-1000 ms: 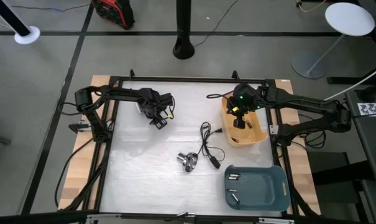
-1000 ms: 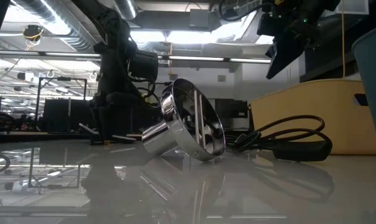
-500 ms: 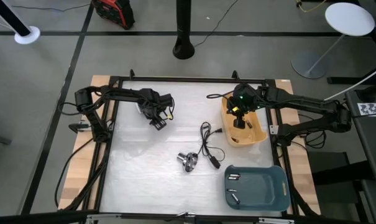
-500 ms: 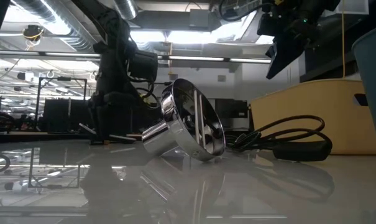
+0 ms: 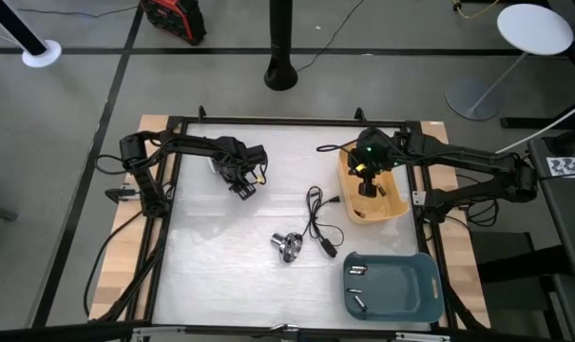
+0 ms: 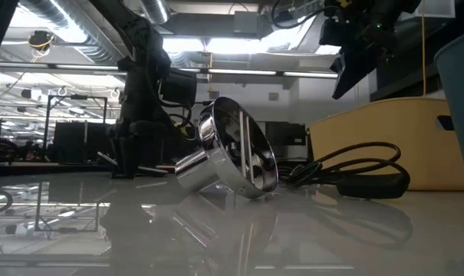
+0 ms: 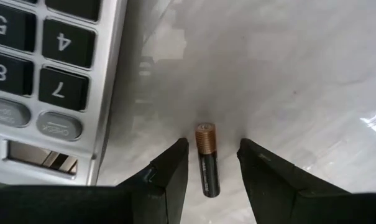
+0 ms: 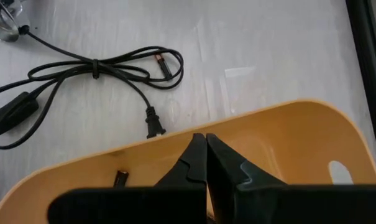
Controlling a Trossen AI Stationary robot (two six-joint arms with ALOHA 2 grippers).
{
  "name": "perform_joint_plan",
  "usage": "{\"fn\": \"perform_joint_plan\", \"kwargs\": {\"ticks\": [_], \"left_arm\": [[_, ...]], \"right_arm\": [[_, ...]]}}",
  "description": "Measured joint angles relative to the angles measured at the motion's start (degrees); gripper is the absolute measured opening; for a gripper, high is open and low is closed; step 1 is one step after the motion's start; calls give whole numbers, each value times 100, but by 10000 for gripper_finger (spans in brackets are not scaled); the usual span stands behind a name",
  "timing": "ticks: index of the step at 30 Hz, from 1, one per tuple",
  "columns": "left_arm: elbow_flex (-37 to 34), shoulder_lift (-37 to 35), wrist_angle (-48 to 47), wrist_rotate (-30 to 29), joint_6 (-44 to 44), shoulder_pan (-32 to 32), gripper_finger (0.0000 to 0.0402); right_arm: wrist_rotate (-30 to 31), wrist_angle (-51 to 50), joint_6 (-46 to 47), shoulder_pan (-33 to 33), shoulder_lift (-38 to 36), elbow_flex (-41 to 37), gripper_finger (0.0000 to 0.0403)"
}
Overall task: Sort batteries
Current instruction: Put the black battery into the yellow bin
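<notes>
The calculator was cut off by the left wrist picture's edge, showing only a few keys. From above it lay almost wholly hidden beneath the left arm. The small pieces in the blue tray were too tiny to identify. A dark item in the yellow bin was half-hidden.

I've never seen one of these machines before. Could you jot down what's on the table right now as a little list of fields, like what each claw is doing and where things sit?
Left claw: open, fingers either side of a battery lying on the table, not closed on it
Beside it: calculator
Right claw: shut, empty, above the yellow bin
Yellow bin contents: two small dark battery-like pieces, hard to identify
Blue tray: a few batteries
Table middle: black cable, shiny metal knob
</notes>
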Motion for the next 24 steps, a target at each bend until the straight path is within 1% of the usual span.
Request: {"fn": "perform_joint_plan", "kwargs": {"ticks": [13,20,22,24], "left_arm": [[4,8,17,-2,22,-7,134],[4,10,16,0,-116,-7,134],[4,10,16,0,-252,-7,128],[4,10,16,4,-308,-7,113]], "right_arm": [[0,-21,0,-2,0,0,1],[0,-20,0,-1,0,0,1],[0,-20,1,0,0,0,1],[0,-21,0,-2,0,0,1]]}}
